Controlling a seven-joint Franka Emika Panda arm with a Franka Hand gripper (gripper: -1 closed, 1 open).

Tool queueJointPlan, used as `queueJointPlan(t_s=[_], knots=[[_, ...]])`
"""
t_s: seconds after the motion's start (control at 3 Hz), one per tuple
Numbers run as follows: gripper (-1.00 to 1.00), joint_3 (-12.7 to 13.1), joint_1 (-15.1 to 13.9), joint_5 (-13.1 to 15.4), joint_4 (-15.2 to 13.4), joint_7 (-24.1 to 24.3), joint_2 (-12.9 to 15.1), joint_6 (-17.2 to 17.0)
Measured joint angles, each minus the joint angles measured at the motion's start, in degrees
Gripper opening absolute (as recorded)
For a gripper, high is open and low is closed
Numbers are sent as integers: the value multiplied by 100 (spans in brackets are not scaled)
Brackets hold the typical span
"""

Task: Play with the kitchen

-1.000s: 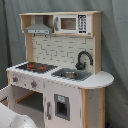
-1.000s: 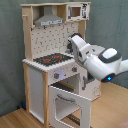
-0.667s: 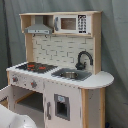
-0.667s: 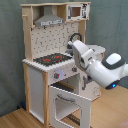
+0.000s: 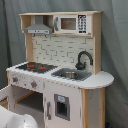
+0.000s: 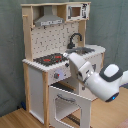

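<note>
The kitchen [image 5: 60, 50] is a toy unit of pale wood and white panels, seen in both exterior views. It has a black stovetop [image 5: 35, 66] with red burners, a black faucet [image 5: 82, 59] over a steel sink [image 5: 70, 75], and a grey hood [image 5: 39, 29]. In the second exterior view the kitchen [image 6: 50, 40] stands with its windowed oven door [image 6: 67, 102] swung out sideways and open. My white arm reaches in from the second exterior view's right. Its gripper [image 6: 69, 55] sits at the counter's front edge, between the stovetop [image 6: 50, 60] and the sink [image 6: 87, 50].
A toy microwave [image 5: 70, 23] sits in the upper shelf. A rounded counter end [image 5: 102, 80] juts out beside the sink. Part of my white arm [image 5: 12, 119] fills the first exterior view's bottom left corner. Grey curtain hangs behind; the floor [image 6: 15, 120] is wood.
My arm has come down from near the faucet and swung toward the counter's front edge by the stovetop. The kitchen and the open oven door have not moved.
</note>
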State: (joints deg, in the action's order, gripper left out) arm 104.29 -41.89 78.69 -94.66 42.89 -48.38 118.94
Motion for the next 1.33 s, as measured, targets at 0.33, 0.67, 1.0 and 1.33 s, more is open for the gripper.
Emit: queueJointPlan(t_s=[0.33, 0.67, 1.0, 1.33], knots=[[100, 353, -346, -4, 285, 125, -131, 137], [100, 772, -739, -8, 663, 251, -282, 219], [100, 1172, -1102, -8, 1094, 311, -429, 234], [100, 1521, -1423, -10, 1565, 325, -567, 234]])
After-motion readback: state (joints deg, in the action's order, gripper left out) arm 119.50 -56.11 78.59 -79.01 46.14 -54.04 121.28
